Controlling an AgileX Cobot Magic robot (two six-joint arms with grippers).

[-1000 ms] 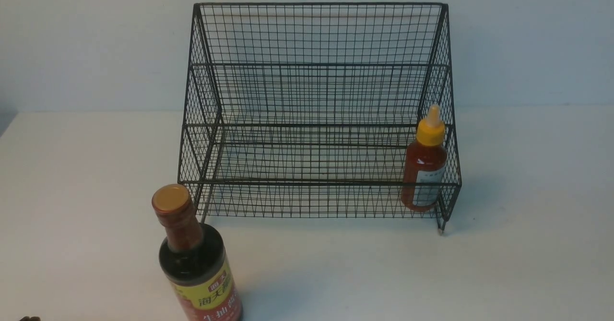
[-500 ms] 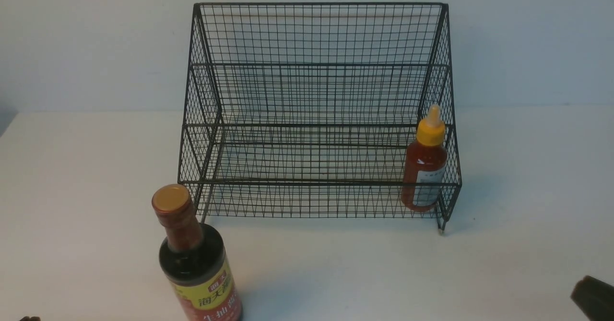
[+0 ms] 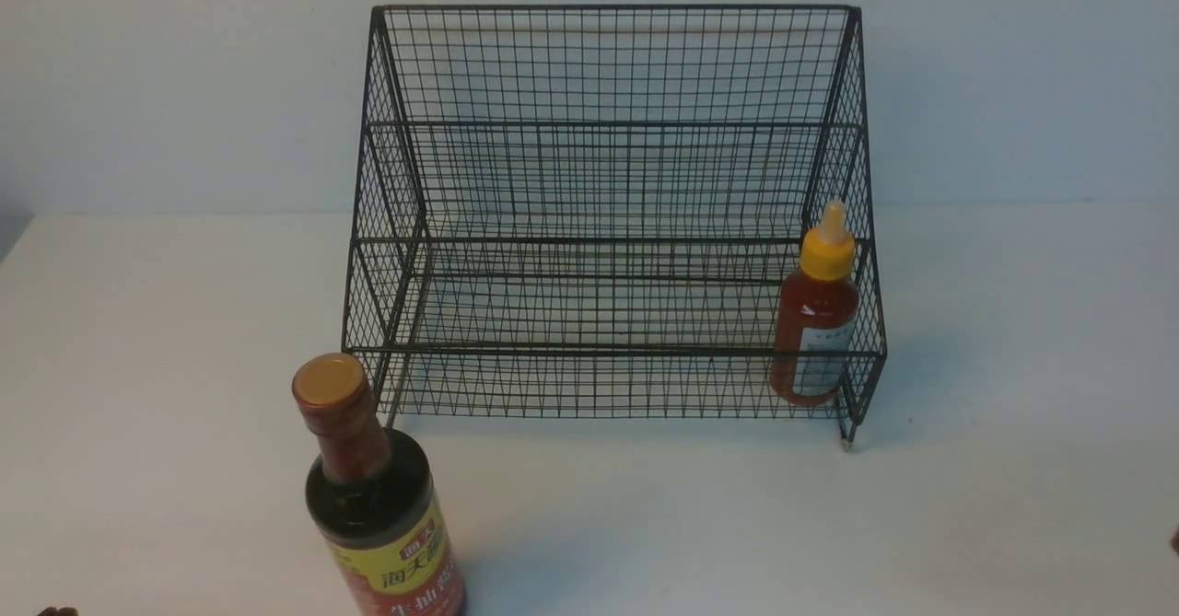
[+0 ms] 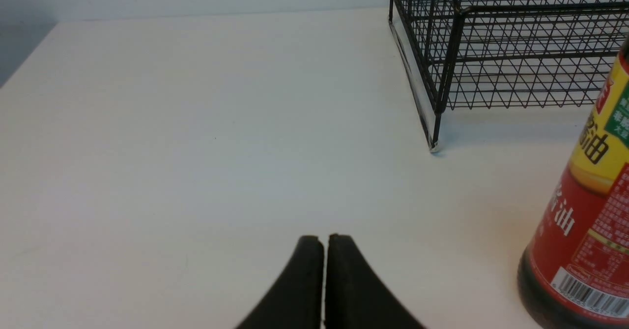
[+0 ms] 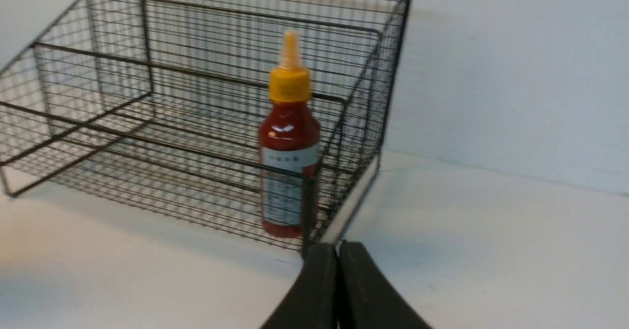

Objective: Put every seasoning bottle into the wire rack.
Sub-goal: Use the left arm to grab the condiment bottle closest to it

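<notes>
The black wire rack (image 3: 608,183) stands at the back middle of the white table. The small red squeeze bottle (image 3: 815,317) with a yellow nozzle cap stands upright inside the rack's lowest tier, in its right corner; it also shows in the right wrist view (image 5: 289,142). The tall dark soy-sauce bottle (image 3: 378,505) stands upright on the table in front of the rack's left corner; its label shows in the left wrist view (image 4: 585,211). My left gripper (image 4: 324,238) is shut and empty, low over the table beside that bottle. My right gripper (image 5: 338,245) is shut and empty, in front of the rack's right corner (image 5: 373,122).
A pale wall rises right behind the rack. The table's left edge (image 4: 24,56) runs near the back left. A tiny dark bit of my left arm (image 3: 55,611) shows at the front view's lower left corner.
The dark tip of my right arm showed at the front view's lower right half a second ago and has now drawn back almost out of it. The bottles and rack have not moved.
</notes>
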